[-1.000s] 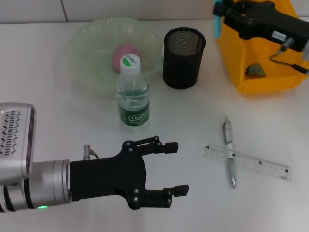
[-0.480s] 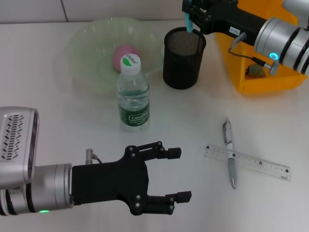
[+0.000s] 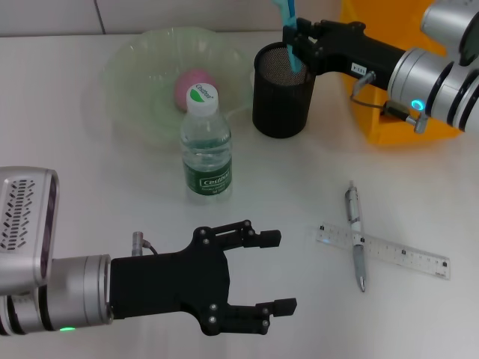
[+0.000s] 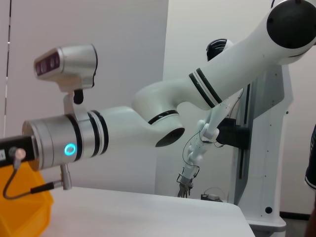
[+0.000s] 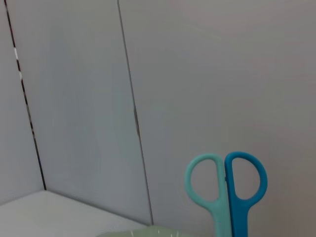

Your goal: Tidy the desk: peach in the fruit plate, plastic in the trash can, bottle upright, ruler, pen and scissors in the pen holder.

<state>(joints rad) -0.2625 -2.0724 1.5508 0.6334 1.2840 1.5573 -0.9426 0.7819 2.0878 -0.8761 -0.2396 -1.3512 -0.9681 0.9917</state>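
One bottle point(image 3: 205, 142) (label reads "Cestbon") stands beside the fruit plate point(image 3: 135, 82).

The white bench point(image 3: 90, 187) carried a green fruit plate point(image 3: 135, 82), an upright bottle point(image 3: 205, 146), a black mesh pen holder point(image 3: 283, 93) and an orange bin point(image 3: 404, 123) — nearer, a pen point(image 3: 355, 235) lay across a ruler point(image 3: 382, 250).

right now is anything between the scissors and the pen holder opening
Nothing visible blocks it. The right gripper holds the scissors upright at the rim of the pen holder, blades pointing down into its opening, which looks empty. The bottle and the fruit plate stand off to the side.
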